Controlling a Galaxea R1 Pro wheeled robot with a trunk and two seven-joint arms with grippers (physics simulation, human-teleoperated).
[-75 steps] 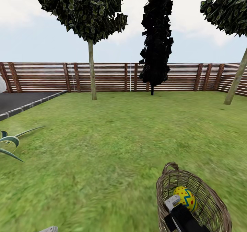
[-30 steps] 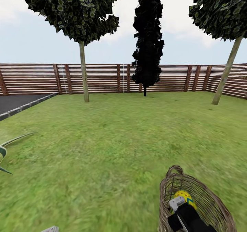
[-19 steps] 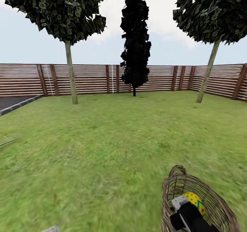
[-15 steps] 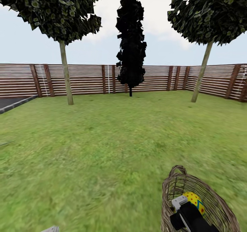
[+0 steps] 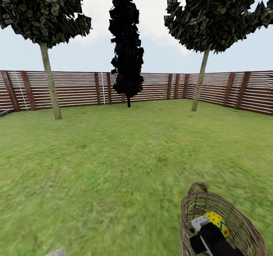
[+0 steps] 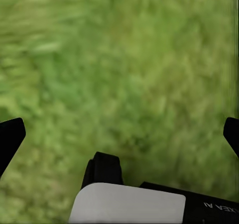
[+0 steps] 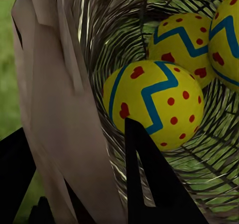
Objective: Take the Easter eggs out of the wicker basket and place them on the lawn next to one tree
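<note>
Down at the robot's right side, the round brown woven wicker basket hangs from the right gripper, whose two dark fingers pinch the basket's rim wall between them, one inside and one outside. Inside the basket lie three small yellow Easter eggs with red dots and blue-green zigzag bands, touching one another. Wide green lawn stretches ahead to a slatted wooden fence. Two thin-trunked trees with leafy crowns flank a dark conifer by the fence. Over bare grass, the left gripper hovers spread wide, holding nothing.
</note>
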